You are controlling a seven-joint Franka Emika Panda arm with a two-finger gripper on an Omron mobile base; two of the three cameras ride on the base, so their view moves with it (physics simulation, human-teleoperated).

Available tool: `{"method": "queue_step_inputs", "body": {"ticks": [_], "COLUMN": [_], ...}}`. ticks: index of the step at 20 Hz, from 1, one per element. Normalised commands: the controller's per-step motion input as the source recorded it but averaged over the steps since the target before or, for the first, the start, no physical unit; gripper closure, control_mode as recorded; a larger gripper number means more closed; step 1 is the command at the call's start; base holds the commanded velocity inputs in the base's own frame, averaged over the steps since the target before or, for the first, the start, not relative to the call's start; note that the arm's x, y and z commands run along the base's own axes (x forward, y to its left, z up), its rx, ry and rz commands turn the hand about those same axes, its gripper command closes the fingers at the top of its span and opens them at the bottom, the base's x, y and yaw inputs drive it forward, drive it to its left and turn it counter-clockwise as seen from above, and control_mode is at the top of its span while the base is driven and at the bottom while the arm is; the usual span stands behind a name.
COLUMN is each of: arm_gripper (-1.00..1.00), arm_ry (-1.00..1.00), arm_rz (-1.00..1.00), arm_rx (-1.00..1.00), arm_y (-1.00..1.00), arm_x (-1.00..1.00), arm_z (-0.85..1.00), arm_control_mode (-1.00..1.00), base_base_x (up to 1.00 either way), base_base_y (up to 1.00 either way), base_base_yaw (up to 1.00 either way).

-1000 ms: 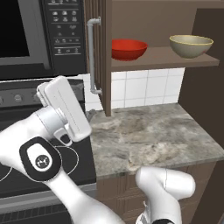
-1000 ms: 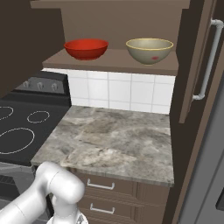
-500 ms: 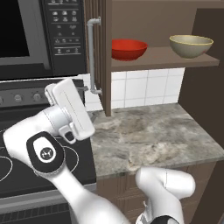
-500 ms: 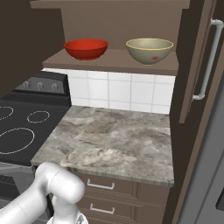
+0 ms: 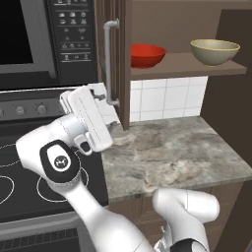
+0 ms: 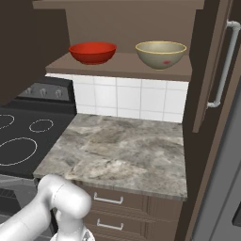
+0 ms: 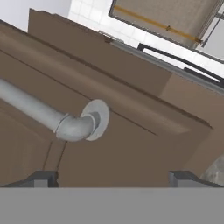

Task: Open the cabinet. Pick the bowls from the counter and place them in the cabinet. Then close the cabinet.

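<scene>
Item: cabinet [image 6: 127, 66], brown wood, wall-mounted, both doors being held open; wooden shelf exposed. The left door [image 5: 120, 64] is being seen edge-on in the left base view, its silver bar handle [image 5: 110, 61] running vertically down the leaf. The right door [image 6: 212, 66] is standing swung out at the right of the right base view, with its own bar handle [image 6: 223, 63].

Contents: the red bowl [image 6: 92, 52] and the beige bowl [image 6: 161, 54] are being carried on the shelf, well apart, both upright. The counter [image 6: 122, 153] below is being shown as a speckled stone slab.

Gripper [image 5: 104, 94]: being held just beside the lower end of the left door's handle. In the hand view its fingertips [image 7: 41, 178] are spread wide, with the handle's lower elbow [image 7: 78, 126] and round mounting foot lying ahead between them; nothing is being gripped.

Handling, judged: the door is being taken as a rigid hinged panel, light to swing, likely moving on little force. The bar is smooth metal and may be slippery, so a hold across the straight run just above the elbow is being preferred to the curved end. A flat push on the door face is also being considered adequate for closing. The bowls are being treated as hard, glossy and breakable; the door must pass clear of the red bowl.

Stage, judged: only the closing is remaining.
</scene>
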Motion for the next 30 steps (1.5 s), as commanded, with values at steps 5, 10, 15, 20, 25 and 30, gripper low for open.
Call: {"method": "queue_step_inputs", "body": {"ticks": [5, 10, 15, 20, 25, 30], "arm_gripper": [-1.0, -1.0, -1.0, -1.0, -1.0, -1.0], "arm_ry": [0.0, 0.01, 0.01, 0.0, 0.0, 0.0], "arm_rz": [0.0, 0.0, 0.0, 0.0, 0.0, 0.0], "arm_rx": [0.0, 0.0, 0.0, 0.0, 0.0, 0.01], "arm_y": [-0.29, -0.36, -0.43, -0.52, -0.47, -0.39], "arm_x": [0.29, 0.37, 0.44, 0.53, 0.5, 0.44], "arm_z": [-0.08, -0.14, -0.15, -0.16, -0.03, 0.0], "arm_control_mode": [-1.0, -1.0, -1.0, -1.0, -1.0, -1.0], "base_base_x": [0.0, 0.0, 0.0, 0.0, 0.0, 0.0], "base_base_y": [0.0, 0.0, 0.0, 0.0, 0.0, 0.0], "base_base_yaw": [0.0, 0.0, 0.0, 0.0, 0.0, 0.0]}}
